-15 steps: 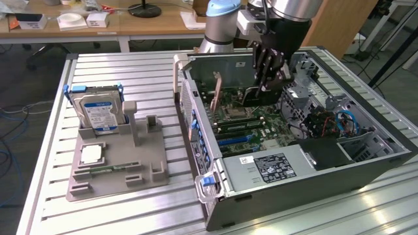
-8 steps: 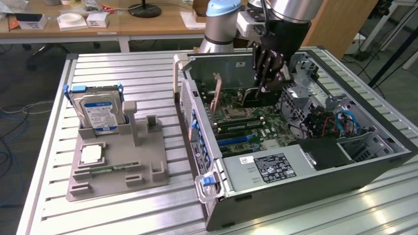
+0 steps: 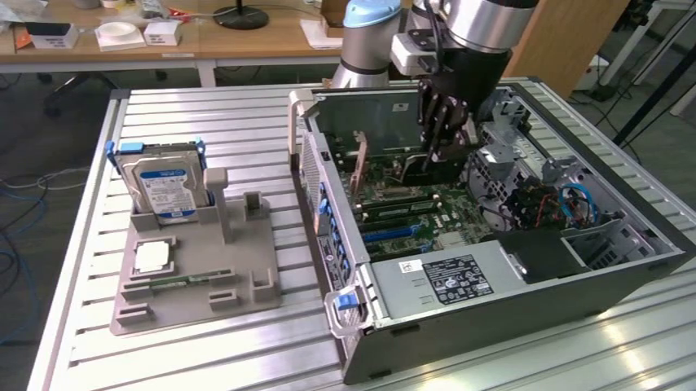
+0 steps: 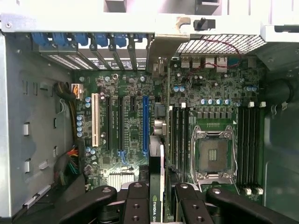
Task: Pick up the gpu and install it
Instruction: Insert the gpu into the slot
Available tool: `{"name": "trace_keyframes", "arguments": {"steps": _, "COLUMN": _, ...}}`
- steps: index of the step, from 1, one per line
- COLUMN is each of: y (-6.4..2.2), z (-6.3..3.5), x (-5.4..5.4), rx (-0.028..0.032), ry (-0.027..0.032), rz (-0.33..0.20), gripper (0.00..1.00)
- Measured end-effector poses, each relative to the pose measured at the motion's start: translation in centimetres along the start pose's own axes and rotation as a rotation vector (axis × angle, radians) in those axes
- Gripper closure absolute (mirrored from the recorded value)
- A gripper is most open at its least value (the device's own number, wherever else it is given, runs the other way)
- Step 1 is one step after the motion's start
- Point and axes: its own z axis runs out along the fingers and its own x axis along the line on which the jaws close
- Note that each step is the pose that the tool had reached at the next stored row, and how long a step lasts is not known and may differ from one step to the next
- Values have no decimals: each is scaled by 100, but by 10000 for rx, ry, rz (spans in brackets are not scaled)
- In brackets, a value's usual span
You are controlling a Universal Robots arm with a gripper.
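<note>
My gripper (image 3: 444, 151) reaches down into the open computer case (image 3: 653, 252), over the motherboard. It is opening around the gpu (image 4: 154, 205), a thin card seen edge-on between the black fingers (image 4: 135, 205) with a green NVIDIA label on it. The card runs toward the case's rear slot openings, where its silver bracket (image 4: 161, 49) sits. In the wrist view the card lies close alongside the long blue slot (image 4: 145, 126). In the exterior view the gpu (image 3: 405, 169) shows as a dark strip under the gripper. Whether it touches a slot I cannot tell.
On the exterior view's left a grey fixture (image 3: 256, 244) holds an upright hard drive (image 3: 163, 183), a square chip (image 3: 152, 257) and a memory stick (image 3: 179, 281). Inside the case are the power supply (image 3: 457, 277), a CPU socket (image 4: 212, 154) and a white slot (image 4: 96, 121).
</note>
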Motion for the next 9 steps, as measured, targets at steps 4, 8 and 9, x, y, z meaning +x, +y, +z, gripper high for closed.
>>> {"name": "trace_keyframes", "arguments": {"steps": 4, "y": -2, "z": 74, "x": 2, "rx": 0, "ry": 0, "rz": 11, "gripper": 74}}
{"name": "trace_keyframes", "arguments": {"steps": 8, "y": -3, "z": 146, "x": 4, "rx": 0, "ry": 0, "rz": 17, "gripper": 74}}
{"name": "trace_keyframes", "arguments": {"steps": 9, "y": -3, "z": 164, "x": 5, "rx": 1, "ry": -1, "rz": 18, "gripper": 74}}
